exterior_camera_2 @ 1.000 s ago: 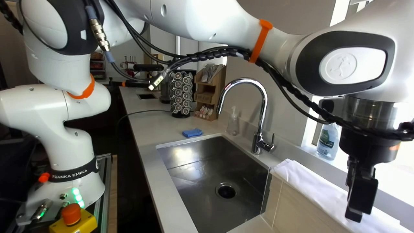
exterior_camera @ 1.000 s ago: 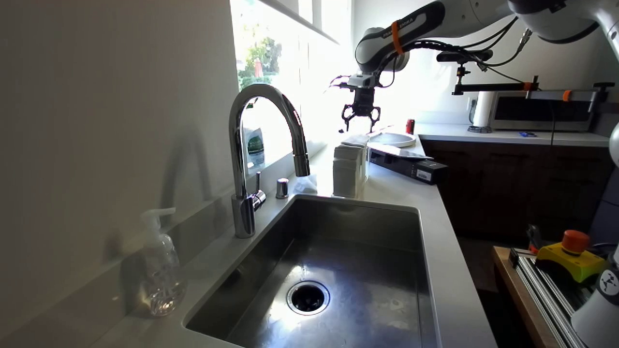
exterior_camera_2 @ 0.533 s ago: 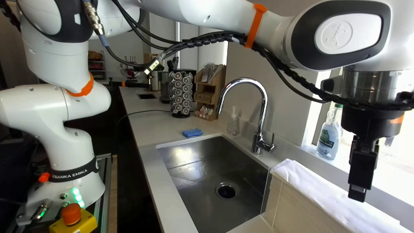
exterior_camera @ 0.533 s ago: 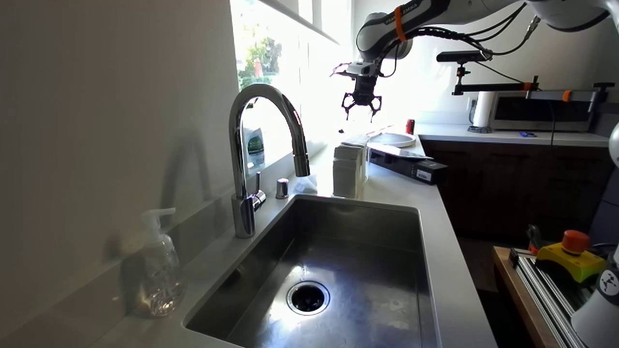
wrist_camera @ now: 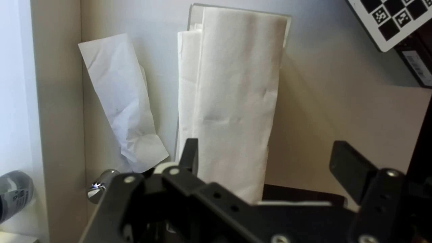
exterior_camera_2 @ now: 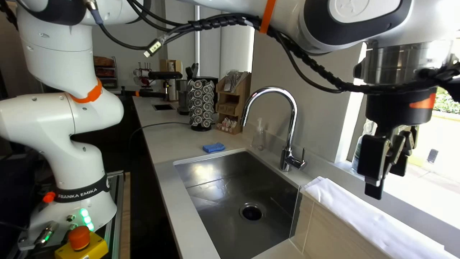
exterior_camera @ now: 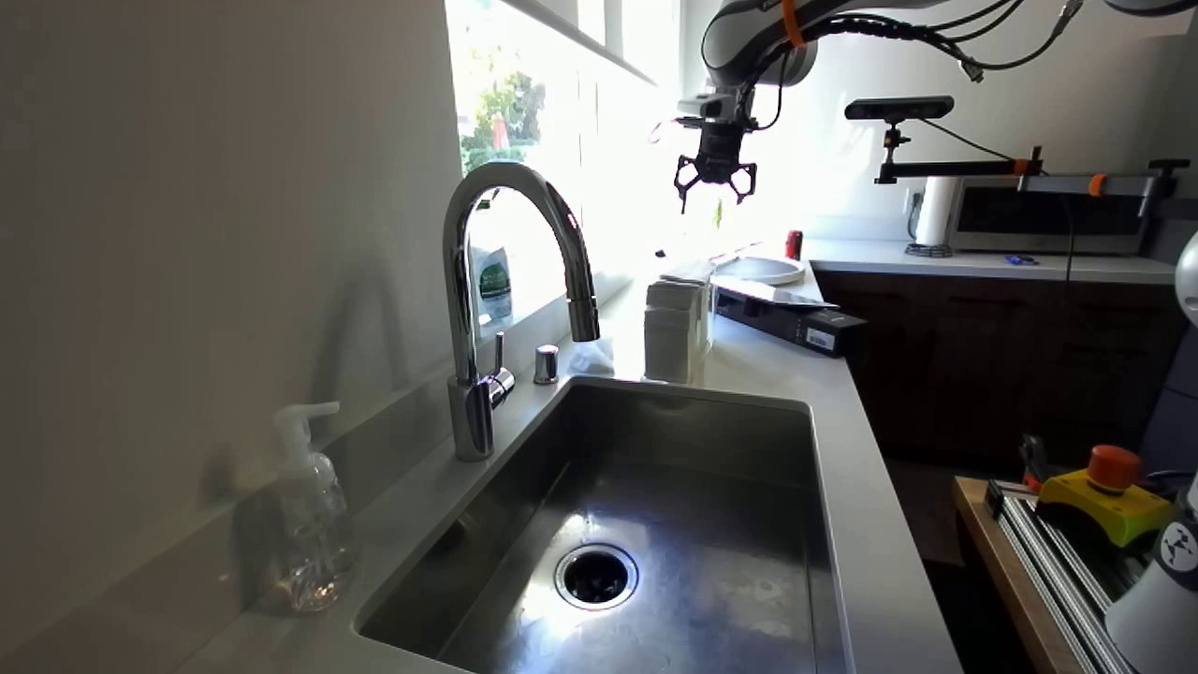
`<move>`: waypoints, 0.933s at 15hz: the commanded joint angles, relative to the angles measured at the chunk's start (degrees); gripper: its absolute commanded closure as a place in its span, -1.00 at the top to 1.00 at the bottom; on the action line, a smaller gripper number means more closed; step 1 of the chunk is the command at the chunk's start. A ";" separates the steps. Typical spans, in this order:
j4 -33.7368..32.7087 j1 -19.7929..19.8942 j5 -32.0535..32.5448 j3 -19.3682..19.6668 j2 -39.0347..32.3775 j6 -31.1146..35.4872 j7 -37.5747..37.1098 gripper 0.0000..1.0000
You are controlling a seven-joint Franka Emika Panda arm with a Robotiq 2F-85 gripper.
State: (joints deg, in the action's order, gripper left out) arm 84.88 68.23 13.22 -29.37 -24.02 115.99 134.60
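My gripper [wrist_camera: 265, 152] is open, with its black fingers [wrist_camera: 189, 155] wide apart and nothing between them. In both exterior views the gripper [exterior_camera: 713, 200] hangs in the air, pointing down. Beneath it stands a tall stack of white folded napkins [wrist_camera: 236, 84] in what looks like a clear holder, close behind the sink. The stack's top [exterior_camera_2: 359, 208] is below the fingertips and apart from them. A loose crumpled napkin [wrist_camera: 125, 104] lies on the counter between stack and window ledge; in an exterior view the faucet stands near this napkin [exterior_camera: 591, 358].
Beside the stack is the sink [exterior_camera: 824, 524] with a tall chrome faucet [exterior_camera: 515, 175]. A bottle [exterior_camera: 493, 285] stands on the window ledge. A black box [exterior_camera: 786, 323], a checkered board [wrist_camera: 382, 43] and a red can [exterior_camera: 794, 245] are farther along. A blue sponge [exterior_camera_2: 214, 147] lies past the sink.
The arm and gripper have risen steadily, away from the napkin stack. The gripper has also turned somewhat, so both fingers now show in both exterior views. The napkins have not moved.
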 commanded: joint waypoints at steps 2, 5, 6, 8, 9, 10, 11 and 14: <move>10.82 2.91 -5.33 -0.05 9.39 2.96 -8.35 1.00; 15.15 -5.89 -12.89 11.79 14.64 4.85 -9.41 1.00; 16.93 -8.42 -14.65 15.02 15.99 5.73 -9.95 1.00; 20.51 -13.24 -17.20 20.79 18.28 8.16 -11.80 1.00; 21.96 -15.50 -18.01 23.33 19.31 8.81 -12.90 1.00; 23.79 -17.64 -18.69 25.62 20.43 10.16 -14.03 1.00; 25.42 -19.70 -19.32 27.82 21.07 11.54 -15.03 1.00; 29.68 -25.08 -22.18 33.13 22.87 16.63 -17.00 1.00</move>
State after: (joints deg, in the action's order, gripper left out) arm 107.95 48.49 -5.69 -1.39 -4.85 127.22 119.64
